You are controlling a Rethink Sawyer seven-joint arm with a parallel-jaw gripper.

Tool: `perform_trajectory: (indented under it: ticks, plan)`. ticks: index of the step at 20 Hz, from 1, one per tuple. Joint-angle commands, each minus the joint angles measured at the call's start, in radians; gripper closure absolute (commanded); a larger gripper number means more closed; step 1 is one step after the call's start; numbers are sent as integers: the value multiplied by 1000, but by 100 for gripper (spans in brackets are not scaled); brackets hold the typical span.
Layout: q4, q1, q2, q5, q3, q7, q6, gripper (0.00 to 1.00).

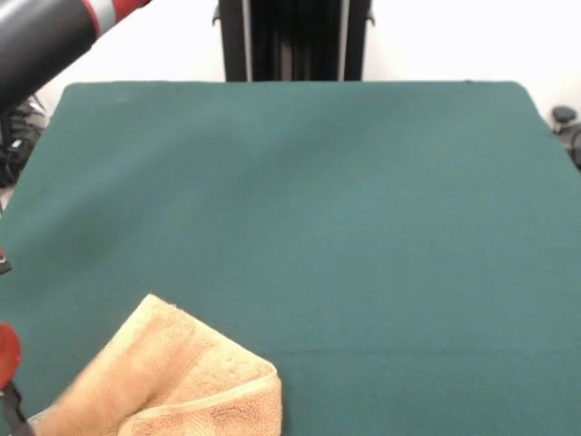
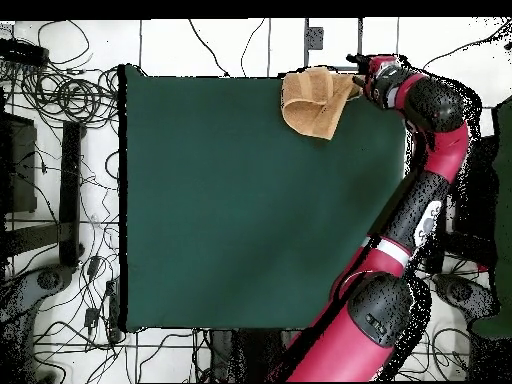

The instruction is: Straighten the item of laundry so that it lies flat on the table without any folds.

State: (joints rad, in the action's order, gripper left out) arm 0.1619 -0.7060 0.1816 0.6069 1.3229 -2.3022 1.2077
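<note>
The golden-tan towel point(image 1: 172, 381) lies folded over on itself at the near left corner of the dark green table point(image 1: 345, 200), with a doubled hemmed edge at its front. In the overhead view the towel point(image 2: 315, 100) sits at the table's point(image 2: 230, 210) top edge, right of the middle, partly over the edge. My gripper point(image 2: 358, 82) is at the towel's right corner, at the table's edge. In the front view only red and black parts of the gripper point(image 1: 7, 354) show at the left border. It does not hold the cloth.
My red arm point(image 2: 425, 200) runs along the table's right side in the overhead view. A black arm link point(image 1: 45, 36) crosses the front view's top left. The pedestal point(image 1: 295, 41) stands behind the far edge. Cables point(image 2: 60, 100) lie on the floor at the left.
</note>
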Motion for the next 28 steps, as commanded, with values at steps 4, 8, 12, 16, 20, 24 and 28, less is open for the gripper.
perform_trajectory:
  ticks: [4, 8, 12, 16, 20, 24, 28]
  plan:
    - [194, 53, 17, -162, -1, -221, 128, 0]
    - [209, 50, 10, -191, -30, -203, 151, 0]
    - [220, 49, 9, -215, -45, -176, 148, 0]
    - [226, 49, 10, -234, -55, -151, 146, 0]
    - [230, 50, 27, -270, -40, -146, 154, 0]
    - [254, 52, 58, -369, -15, -216, 218, 0]
    - [279, 57, 52, -438, -53, -299, 333, 0]
